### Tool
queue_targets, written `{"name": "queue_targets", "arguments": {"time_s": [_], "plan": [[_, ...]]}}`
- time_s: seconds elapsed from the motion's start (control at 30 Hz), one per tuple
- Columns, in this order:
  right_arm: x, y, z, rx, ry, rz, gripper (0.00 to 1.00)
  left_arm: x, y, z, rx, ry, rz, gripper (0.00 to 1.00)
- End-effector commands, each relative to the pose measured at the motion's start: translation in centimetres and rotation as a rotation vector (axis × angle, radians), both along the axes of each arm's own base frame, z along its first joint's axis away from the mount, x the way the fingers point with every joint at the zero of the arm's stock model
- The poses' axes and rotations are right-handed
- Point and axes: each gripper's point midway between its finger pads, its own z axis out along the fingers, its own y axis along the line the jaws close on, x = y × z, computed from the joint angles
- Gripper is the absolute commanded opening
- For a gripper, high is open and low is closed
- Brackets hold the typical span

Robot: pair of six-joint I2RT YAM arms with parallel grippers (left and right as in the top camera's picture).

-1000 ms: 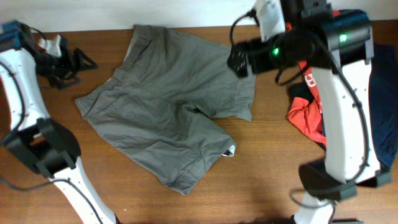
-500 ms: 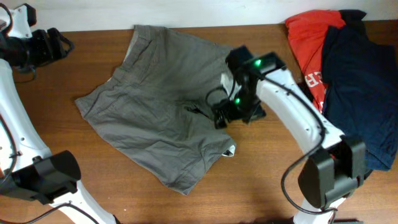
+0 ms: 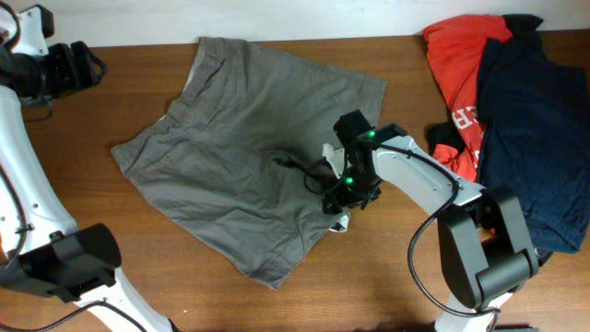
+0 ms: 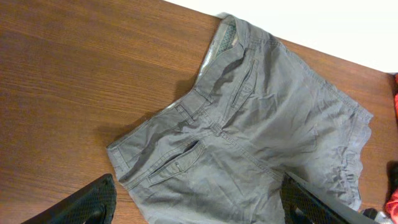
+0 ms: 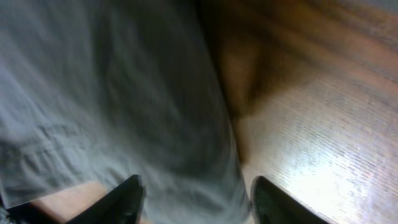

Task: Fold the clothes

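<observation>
The pair of wrinkled grey-khaki cotton shorts [image 3: 240, 157] lies spread flat on the brown wooden table [image 3: 387, 277]. Its waistband is toward the far left and its two wide legs open toward the near right. At the near leg's hem a little piece of pale inner lining [image 3: 340, 222] is showing.

What changes most in the last second is the right arm. A second ago it was high over the far right corner of the shorts. Now the right gripper [image 3: 348, 192] has come down onto the edge of the cloth between the two legs, just beside the pale lining. In the right wrist view its two black fingers [image 5: 121, 199] stand on either side of a blurred band of grey cloth. I cannot tell whether they already pinch it or are only closing around it. The shorts themselves do not seem to have moved.

The left gripper [image 3: 81, 66] has risen at the far left corner, well apart from the shorts, with its fingers spread wide and nothing between them.

I judge that the first fold is only beginning: the right arm is taking hold of a leg edge, and nothing is folded yet. The red printed T-shirt [image 3: 456, 65] and the dark navy garment [image 3: 535, 120] lie in a heap at the far right.
</observation>
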Motion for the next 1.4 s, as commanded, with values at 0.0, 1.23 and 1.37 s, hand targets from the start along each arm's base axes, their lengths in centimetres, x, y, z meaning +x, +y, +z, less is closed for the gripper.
{"name": "queue_targets", "arguments": {"time_s": [0.0,1.23,1.37], "plan": [[0.5,0.4,0.1,0.032,-0.029,0.018,0.44,0.2,-0.3,-0.3,0.026,0.008,-0.019,0.84],[12.5,-15.3,13.6,-0.011,-0.327,-0.261,0.98,1.6,-4.7,-3.1,0.128,0.065,-0.149,0.85],[11.7,-15.3,18.7,-0.005,-0.338,-0.298,0.99,1.2,-4.8,-3.0,0.124,0.070,-0.152,0.85]]}}
